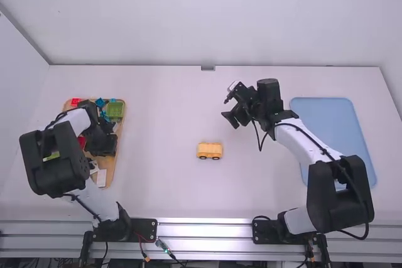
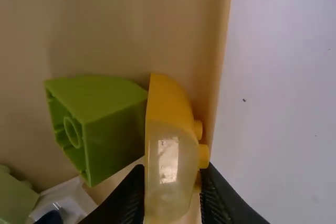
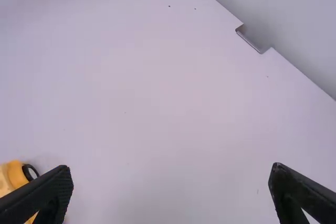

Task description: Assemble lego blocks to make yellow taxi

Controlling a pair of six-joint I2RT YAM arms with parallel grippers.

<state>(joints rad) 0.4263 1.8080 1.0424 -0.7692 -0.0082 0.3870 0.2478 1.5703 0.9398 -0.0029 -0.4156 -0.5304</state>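
Yellow wheeled taxi body [image 1: 210, 150] first — parked near the middle of the white table [image 1: 157, 111], with its long axis running left to right across the high view and wheels showing along the side facing the camera. Way off to the right of the left gripper [image 2: 175, 167], at about the same reach out from the arm bases. Basically a sideways trip, then, not much of a forward one.

Pretty sure about that left gripper being around, but not yet closed on, a curved yellow brick [image 2: 168, 156], with one finger at the studded side and the other at the face opposite. Lengthwise along the fingers, down at the wooden tray [image 1: 112, 167], just beside a green brick [image 2: 113, 124]. Hard to tell whether touching it or not.

As for the right gripper [image 3: 171, 168] — wide apart, with nothing between the fingers. Much nearer to the taxi body, poised a bit beyond and slightly to the right of it. Handy for steadying, maybe, but would need to come back toward the bases first.

Next job, at a guess: close the grip, lift clear of the green brick, carry right, then get the curved brick turned to match that left-to-right axis before pressing down. Worth watching the studs, though — once pinched against a finger like that, might need a regrip to seat properly.
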